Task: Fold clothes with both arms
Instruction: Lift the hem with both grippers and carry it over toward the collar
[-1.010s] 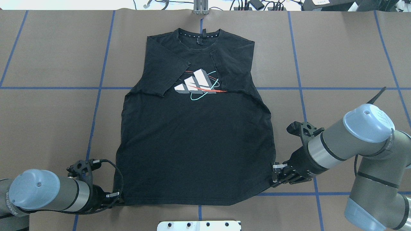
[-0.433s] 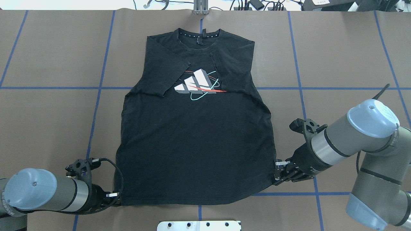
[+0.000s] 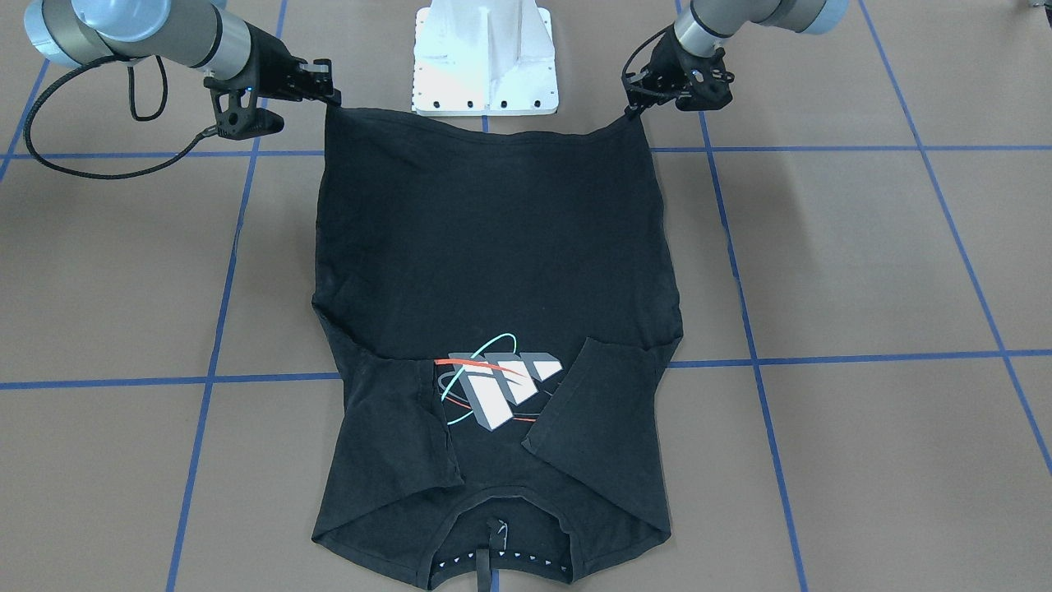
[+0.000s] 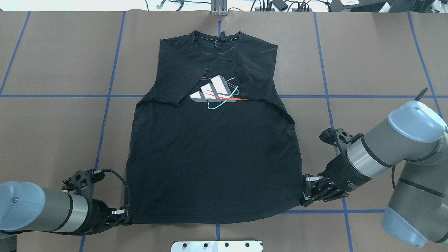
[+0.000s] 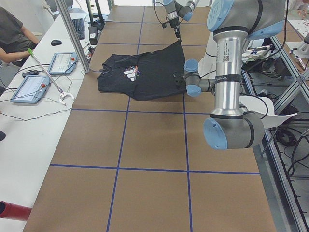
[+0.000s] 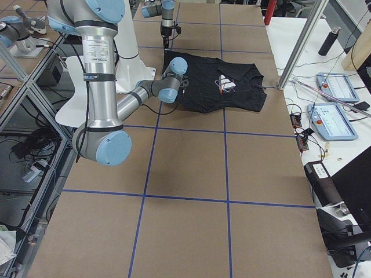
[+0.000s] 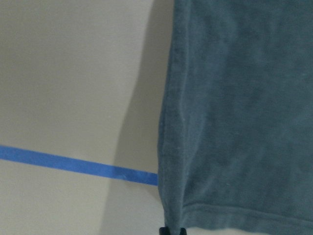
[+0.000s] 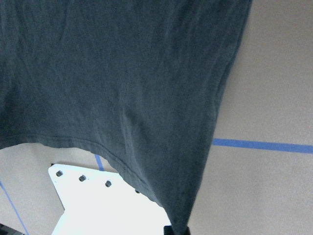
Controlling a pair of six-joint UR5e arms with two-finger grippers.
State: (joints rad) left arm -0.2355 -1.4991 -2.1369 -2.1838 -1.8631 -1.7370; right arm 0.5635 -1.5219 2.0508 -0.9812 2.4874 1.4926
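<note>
Reaching in low from either side, the left claw point(image 4: 123, 216) and right claw point(image 4: 305, 196) each pinch a hem corner of the T-shirt point(image 4: 213, 157), which lies logo-up on the surface point(image 4: 52, 122); both have risen since a second ago, lifting the hem

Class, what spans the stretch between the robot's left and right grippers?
The T-shirt, its bottom hem sagging slightly, stretches from the left gripper to the right gripper, as the front-facing view shows.
</note>
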